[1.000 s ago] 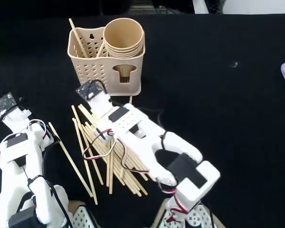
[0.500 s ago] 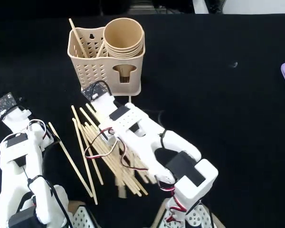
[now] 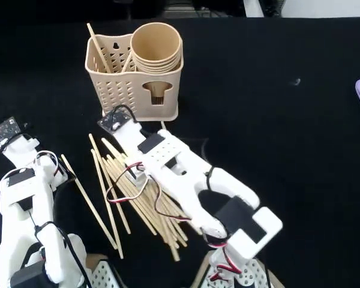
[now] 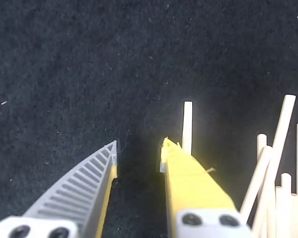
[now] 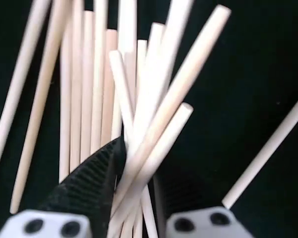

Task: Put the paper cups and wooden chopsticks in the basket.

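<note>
My right gripper [image 5: 141, 158]: black jaws almost closed, no wooden chopsticks pinched between them, several fanned out beside the grip. The sticks run roughly parallel to the fingers, so I'd get them lengthwise, not across; I'd expect some to pivot or slip on the lift. The pile [image 3: 111, 163] lies on the table [image 3: 276, 150] just in front of the basket [image 3: 108, 90], long axis running from the basket back toward the arm bases, slightly skewed. The right arm lies over the pile and is far nearer the basket. My left gripper [image 4: 139, 144]: jaws slightly apart, empty, low over the table, farther from the basket, with a lone chopstick [image 3: 90, 204] between it and the pile. Paper cups [image 3: 156, 42] sit stacked in one basket compartment, a stick [image 3: 99, 48] leans in the other. The basket's near wall stands in the way, so any load must clear the rim.
</note>
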{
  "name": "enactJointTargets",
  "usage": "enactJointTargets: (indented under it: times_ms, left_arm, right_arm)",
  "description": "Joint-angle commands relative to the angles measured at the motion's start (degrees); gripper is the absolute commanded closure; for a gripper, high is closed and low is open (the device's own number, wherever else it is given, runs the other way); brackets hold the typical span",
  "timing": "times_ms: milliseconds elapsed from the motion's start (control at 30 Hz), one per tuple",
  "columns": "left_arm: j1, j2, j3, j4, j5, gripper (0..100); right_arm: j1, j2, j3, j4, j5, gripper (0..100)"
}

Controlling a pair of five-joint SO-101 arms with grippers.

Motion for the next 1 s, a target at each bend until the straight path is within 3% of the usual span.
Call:
enactJointTargets:
  times_ms: [0,167,433,767,967]
  left_arm:
    - [0.57,-1.76,-1.1,-0.88,-0.18,85]
    - [0.66,-1.76,-1.1,-0.88,-0.18,85]
    - [0.75,-1.76,-1.1,-0.88,-0.18,85]
    - [0.75,-1.76,-1.1,-0.88,-0.18,85]
    - [0.75,-1.76,-1.1,-0.88,-0.18,85]
  right_arm:
    - [-0.79,-2.24,-0.66,0.18,1.93,96.1]
    - [-1.05,1.36,0.04,0.09,2.11,85.2]
    - [-0.97,1.54,2.24,-1.14,2.29,95.0]
    - [-0.88,-7.87,7.34,-2.2,4.13,94.4]
    - [-0.88,-8.57,9.63,-2.29,4.22,75.0]
